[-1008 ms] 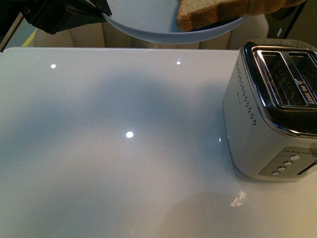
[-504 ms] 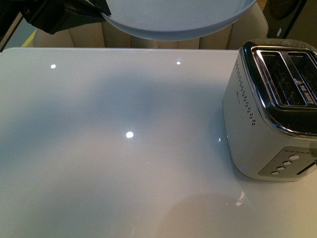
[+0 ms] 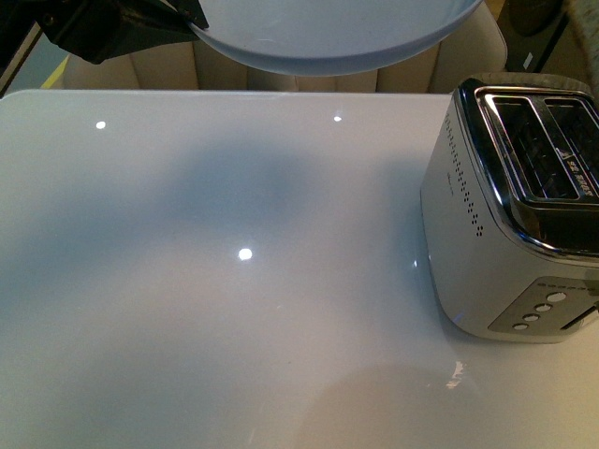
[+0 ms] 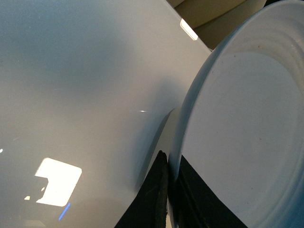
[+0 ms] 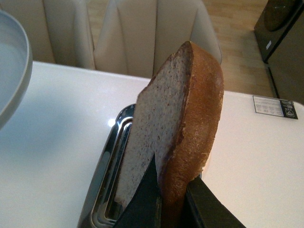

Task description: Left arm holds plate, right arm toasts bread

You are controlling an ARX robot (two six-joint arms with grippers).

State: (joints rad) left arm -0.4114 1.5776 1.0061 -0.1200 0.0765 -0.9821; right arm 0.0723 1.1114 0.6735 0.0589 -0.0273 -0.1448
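Note:
The pale grey-blue plate [image 3: 328, 37] hangs in the air above the far edge of the table, bare in the front view. My left gripper [image 3: 195, 21] is shut on its rim; the left wrist view shows the black fingers [image 4: 156, 199] pinching the plate [image 4: 237, 118] edge. The bread [image 5: 161, 128] appears in the right wrist view and at the top right corner of the front view. It stands on edge, rounded end away from the jaws. My right gripper [image 5: 171, 202] is shut on its crust, above the open slot of the silver toaster [image 5: 107, 190]. The right arm is out of the front view.
The two-slot toaster [image 3: 515, 206] stands at the right side of the glossy white table [image 3: 234, 281], its buttons facing me. Beige chairs [image 5: 142, 33] line the table's far edge. A dark cabinet [image 5: 285, 38] stands at the back right.
Two seconds ago the bread lay on the plate at the top of the front view. It has since moved to that view's top right corner, and the plate has stayed where it was.

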